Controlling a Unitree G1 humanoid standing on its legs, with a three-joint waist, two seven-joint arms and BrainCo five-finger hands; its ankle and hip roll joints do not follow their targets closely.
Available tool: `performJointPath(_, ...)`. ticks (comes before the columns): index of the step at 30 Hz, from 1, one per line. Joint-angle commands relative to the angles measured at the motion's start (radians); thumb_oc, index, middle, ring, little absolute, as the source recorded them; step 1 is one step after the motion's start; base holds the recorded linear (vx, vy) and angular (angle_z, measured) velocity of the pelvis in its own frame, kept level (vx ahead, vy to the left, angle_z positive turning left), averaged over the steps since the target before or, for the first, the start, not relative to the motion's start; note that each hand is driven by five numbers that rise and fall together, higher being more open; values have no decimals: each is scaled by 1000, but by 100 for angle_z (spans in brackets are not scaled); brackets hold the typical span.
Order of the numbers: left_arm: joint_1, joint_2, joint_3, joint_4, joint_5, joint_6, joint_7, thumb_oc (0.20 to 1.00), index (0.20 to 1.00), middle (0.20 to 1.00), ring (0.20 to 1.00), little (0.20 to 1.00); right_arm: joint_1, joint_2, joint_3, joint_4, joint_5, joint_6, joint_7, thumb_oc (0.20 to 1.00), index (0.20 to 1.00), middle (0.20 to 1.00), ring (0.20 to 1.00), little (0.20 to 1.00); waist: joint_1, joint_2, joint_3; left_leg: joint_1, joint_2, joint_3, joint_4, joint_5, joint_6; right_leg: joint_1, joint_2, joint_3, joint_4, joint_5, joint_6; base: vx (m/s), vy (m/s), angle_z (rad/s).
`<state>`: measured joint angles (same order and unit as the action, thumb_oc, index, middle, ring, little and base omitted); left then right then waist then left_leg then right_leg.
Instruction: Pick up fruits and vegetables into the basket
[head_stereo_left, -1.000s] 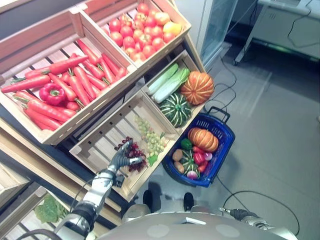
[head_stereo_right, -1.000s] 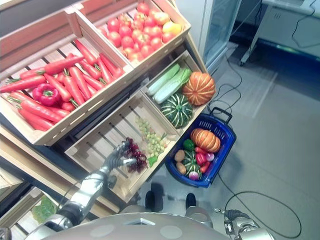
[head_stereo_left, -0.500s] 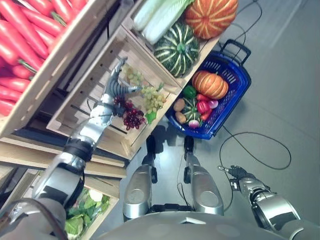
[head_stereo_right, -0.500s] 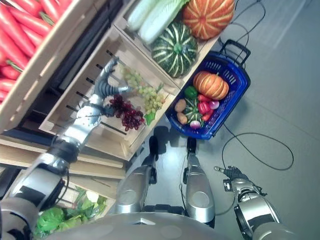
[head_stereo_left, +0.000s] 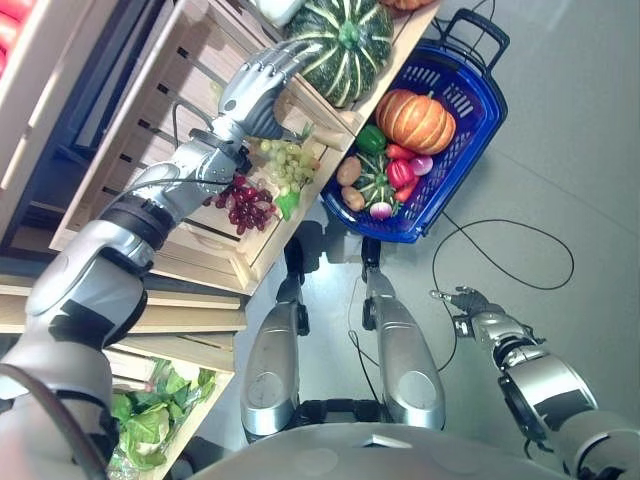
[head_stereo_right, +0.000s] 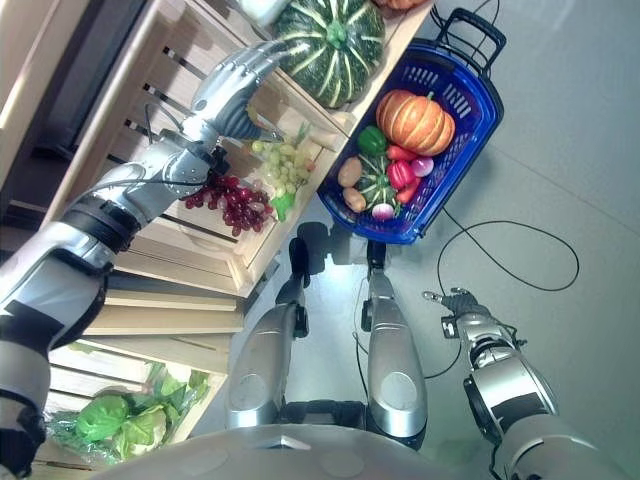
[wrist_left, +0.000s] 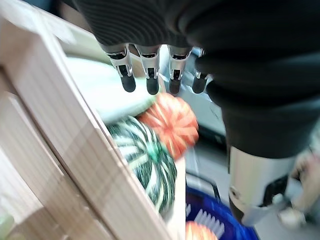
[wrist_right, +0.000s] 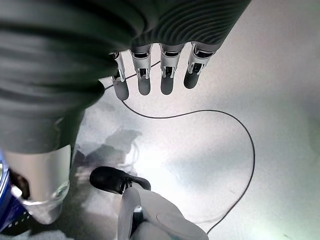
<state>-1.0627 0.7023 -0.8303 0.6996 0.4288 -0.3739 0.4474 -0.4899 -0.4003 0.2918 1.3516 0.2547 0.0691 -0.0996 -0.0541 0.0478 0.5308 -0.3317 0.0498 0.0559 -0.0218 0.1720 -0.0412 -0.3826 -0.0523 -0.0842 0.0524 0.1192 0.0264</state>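
My left hand (head_stereo_left: 250, 95) is open, its fingers straight, over the wooden crate's (head_stereo_left: 140, 120) far divider, just above the green grapes (head_stereo_left: 285, 165). Its fingers (wrist_left: 147, 75) point toward a green striped pumpkin (head_stereo_left: 340, 35). Purple grapes (head_stereo_left: 240, 205) lie in the crate below my forearm. On the floor beside the shelf stands the blue basket (head_stereo_left: 452, 95), holding an orange pumpkin (head_stereo_left: 415, 120), a green pepper (head_stereo_left: 371, 142), a small striped squash (head_stereo_left: 375, 188) and other produce. My right hand (head_stereo_left: 468, 300) hangs open low over the floor, holding nothing.
An orange pumpkin (wrist_left: 170, 125) sits beyond the striped one in the neighbouring crate. Leafy greens (head_stereo_left: 150, 425) lie on a lower shelf at the left. The grey floor (head_stereo_left: 560, 180) stretches to the right of the basket.
The camera has tilted down toward the floor and my legs. My left hand has left the purple grapes and moved across the crate to above the green grapes, toward the striped pumpkin.
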Motion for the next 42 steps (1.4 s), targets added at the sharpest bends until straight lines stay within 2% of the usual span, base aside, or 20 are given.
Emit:
performJointPath(1, -77, 35, 6, 32, 58, -16, 0, 1000, 1000, 1000, 1000, 1000, 23, -51, 30, -16, 24, 29, 0, 1000, 1000, 1000, 1000, 1000, -16, -32, -11, -89, -19, 6, 221, -169, -11, -81, -23, 4, 190, -110, 47, -7, 21, -6)
performJointPath(6, -94, 32, -39, 43, 49, -22, -24, 1000, 1000, 1000, 1000, 1000, 6, -53, 31, -4, 14, 30, 8, 1000, 1000, 1000, 1000, 1000, -20, -26, -11, -90, -26, 8, 225, -173, -10, -92, -26, 8, 205, -115, 47, 8, 21, -7)
performJointPath(16, -48, 42, -46, -17, 122, -56, -27, 1000, 1000, 1000, 1000, 1000, -3, -59, 19, -4, 7, 36, 13, 1000, 1000, 1000, 1000, 1000, -11, -21, -11, -83, -36, 5, 227, -172, -14, -83, -32, 2, 206, -116, 49, 2, 4, 1)
performJointPath(22, -37, 44, -54, -16, 157, -14, -71, 1000, 1000, 1000, 1000, 1000, -18, -65, 17, -10, 7, 45, 12, 1000, 1000, 1000, 1000, 1000, -7, -20, -11, -106, -38, 5, 241, -171, -13, -105, -32, -5, 220, -117, 49, -4, 2, 1)
performJointPath(32, -59, 34, -65, 145, 176, 27, -112, 1000, 1000, 1000, 1000, 1000, -32, -65, 32, -20, 6, 50, 8, 1000, 1000, 1000, 1000, 1000, -21, -27, -11, -164, -32, 12, 278, -173, -10, -166, -18, 9, 255, -118, 48, -9, 6, 1)
performJointPath(42, -71, -2, -57, 281, 232, 74, -112, 1000, 1000, 1000, 1000, 1000, -55, -65, 51, -42, 4, 71, 8, 1000, 1000, 1000, 1000, 1000, -35, -36, -11, -198, -28, 16, 298, -170, -11, -199, -13, 17, 273, -117, 47, 1, 4, 0)
